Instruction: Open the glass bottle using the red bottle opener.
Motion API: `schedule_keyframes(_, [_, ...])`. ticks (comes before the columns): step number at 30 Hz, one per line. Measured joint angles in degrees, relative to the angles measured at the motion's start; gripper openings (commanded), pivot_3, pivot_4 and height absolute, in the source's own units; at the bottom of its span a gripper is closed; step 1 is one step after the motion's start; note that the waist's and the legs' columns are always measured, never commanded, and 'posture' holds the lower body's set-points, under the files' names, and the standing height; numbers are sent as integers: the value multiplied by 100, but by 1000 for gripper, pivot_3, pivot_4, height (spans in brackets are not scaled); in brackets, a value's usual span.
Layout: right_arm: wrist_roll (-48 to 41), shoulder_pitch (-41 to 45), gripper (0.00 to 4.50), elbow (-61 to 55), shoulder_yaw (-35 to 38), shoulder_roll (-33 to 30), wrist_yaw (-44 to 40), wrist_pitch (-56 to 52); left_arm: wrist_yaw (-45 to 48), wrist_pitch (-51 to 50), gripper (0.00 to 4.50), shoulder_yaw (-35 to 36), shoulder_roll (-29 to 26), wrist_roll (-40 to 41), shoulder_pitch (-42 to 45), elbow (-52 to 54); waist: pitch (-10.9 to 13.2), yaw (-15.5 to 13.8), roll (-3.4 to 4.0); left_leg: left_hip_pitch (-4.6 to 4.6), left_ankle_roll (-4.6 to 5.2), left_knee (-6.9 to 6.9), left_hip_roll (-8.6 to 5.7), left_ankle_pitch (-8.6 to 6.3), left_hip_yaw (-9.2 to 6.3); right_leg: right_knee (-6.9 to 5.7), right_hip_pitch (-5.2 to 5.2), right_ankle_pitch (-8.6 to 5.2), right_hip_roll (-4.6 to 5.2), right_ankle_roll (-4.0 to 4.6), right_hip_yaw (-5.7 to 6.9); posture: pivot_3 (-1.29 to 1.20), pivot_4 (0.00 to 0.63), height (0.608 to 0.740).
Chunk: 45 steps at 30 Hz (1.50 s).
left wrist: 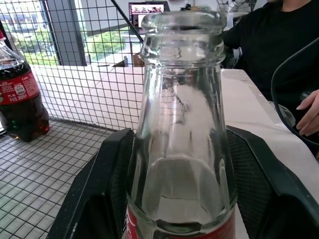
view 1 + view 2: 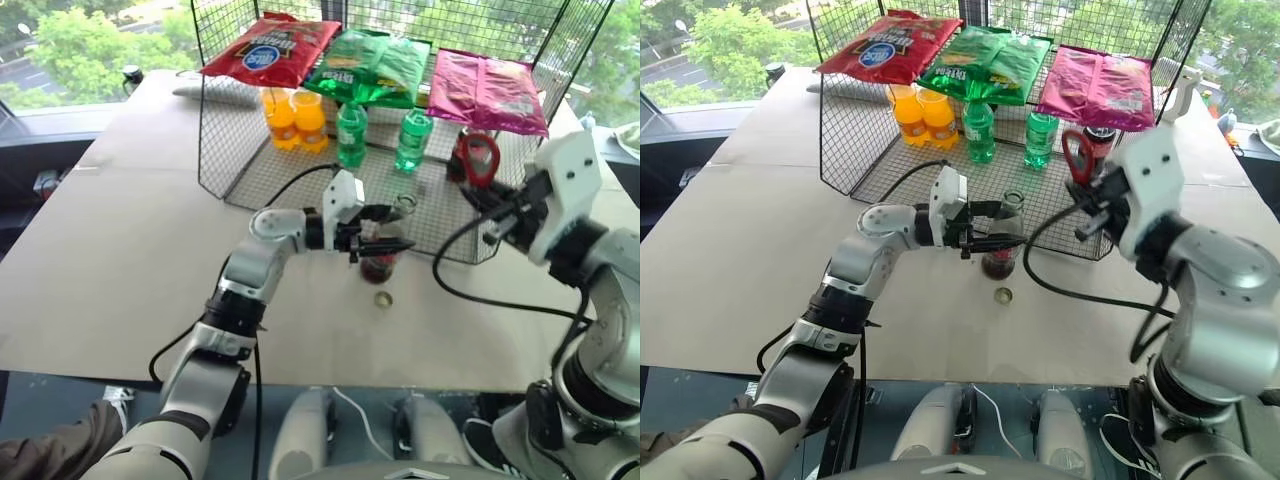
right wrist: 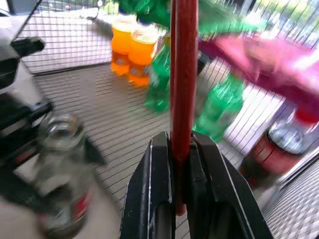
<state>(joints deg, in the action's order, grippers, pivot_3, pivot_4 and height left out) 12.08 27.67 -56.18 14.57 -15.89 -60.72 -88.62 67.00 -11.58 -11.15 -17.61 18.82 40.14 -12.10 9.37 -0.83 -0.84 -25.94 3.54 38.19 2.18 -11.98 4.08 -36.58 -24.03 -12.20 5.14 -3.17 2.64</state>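
While raised, right gripper pinching red bottle opener

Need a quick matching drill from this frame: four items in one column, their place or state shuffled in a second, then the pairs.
Items:
1. glass bottle
2. red bottle opener
3. metal cap
4. orange drink bottles

Place or state:
A. lying loose on the table, in front of the bottle
B. clamped in the right hand, held up off the table
C. standing in the wire rack, under the red snack bag
D. uncapped, upright on the table, between the fingers of the left hand

Pairs: 1-D, 2-B, 3-A, 4-C
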Motion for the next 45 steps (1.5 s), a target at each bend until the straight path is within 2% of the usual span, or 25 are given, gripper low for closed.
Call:
schedule_keyframes(3, [-583,-998,0,301,343,731,-68,-354,-92,35,2228,65,-10,51,-92,81,14,40,27,-6,7,-3,-2,4,11,3,-3,2,-1,-1,-12,0,150,740])
schedule_keyframes(5, [-933,-1212,0,586,491,1060,144,-353,-220,36,2228,65,-17,41,-168,175,16,92,37,0,7,-1,-4,4,14,0,-1,3,-2,-3,-17,0,150,740])
schedule_keyframes(15, [-2276,-1608,0,2000,210,672,1166,-354,-507,20,2228,146,-132,61,-591,737,17,157,39,-2,0,-5,-3,0,8,1,-6,2,0,-2,-13,0,150,740])
schedule_keyframes(17, [-2512,-1604,905,2171,189,545,1372,-354,-558,21,2228,155,-146,62,-673,838,17,158,39,-4,0,-5,-3,-1,9,3,-10,2,1,-2,-13,0,150,740])
schedule_keyframes(18, [-2687,-1576,1187,2283,185,448,1481,-354,-592,24,2228,164,-168,64,-730,905,17,158,38,-4,-1,-5,-4,-1,9,4,-10,2,1,-2,-13,0,150,740])
schedule_keyframes(20, [-3046,-1465,2227,2364,165,342,1638,-354,-647,32,2228,171,-195,69,-799,979,16,158,38,-2,-2,-6,-2,-2,9,4,-8,1,1,-3,-13,0,150,740])
schedule_keyframes(21, [-3152,-1442,2436,2371,164,317,1687,-354,-676,28,2228,172,-203,73,-829,1020,16,158,38,-2,-3,-6,-2,-2,8,5,-8,1,0,-3,-12,0,150,740])
schedule_keyframes(25, [-3698,-1341,4444,2331,134,44,1932,-354,-759,-24,2228,192,-302,148,-974,1208,16,158,38,-2,-3,-7,-2,-3,8,7,-8,1,2,-3,-13,0,150,740])
schedule_keyframes(28, [-3781,-1346,4444,2094,-36,-433,2141,-350,-794,-41,2228,236,-380,220,-1090,1334,15,142,37,-4,-3,-8,-4,-4,7,15,-6,1,9,-3,-9,0,150,740])
schedule_keyframes(32, [-3814,-1447,4444,1807,-86,-661,2417,-248,-796,-39,2228,295,-495,342,-1164,1392,16,158,37,-5,-3,-28,-4,-3,10,26,-13,1,4,-3,-11,0,150,740])
schedule_keyframes(37, [-3890,-1537,4444,1366,-120,-433,2703,533,-792,-65,2228,299,-590,453,-1188,1431,16,169,37,-5,21,-53,-2,12,17,31,-20,0,-13,-3,-23,0,150,740])
schedule_keyframes(39, [-3892,-1725,4444,1182,-302,-571,2747,1089,-762,-171,2228,339,-645,571,-1186,1438,16,161,37,-6,21,-55,-3,12,20,39,-20,0,-12,-4,-23,0,150,740])
schedule_keyframes(41, [-3908,-1851,4500,1109,-387,-615,2764,1326,-740,-239,3243,383,-695,633,-1187,1451,16,167,37,-6,21,-59,-3,12,23,44,-20,0,-12,-5,-25,0,150,740])
schedule_keyframes(42, [-3917,-1915,4500,1105,-425,-618,2800,1455,-747,-281,3484,384,-733,614,-1195,1487,16,166,37,-6,22,-59,-3,13,23,44,-20,0,-12,-5,-25,0,150,740])
schedule_keyframes(44, [-3921,-2034,4500,1102,-472,-628,2882,1645,-755,-316,4473,407,-827,608,-1234,1487,16,156,37,-6,21,-63,-3,13,23,45,-20,0,-13,-5,-24,0,150,740])
schedule_keyframes(45, [-3919,-2086,4500,1102,-492,-644,2907,1717,-754,-320,4473,415,-835,608,-1242,1487,16,150,36,-6,21,-64,-3,13,23,47,-20,0,-13,-5,-24,0,150,740])
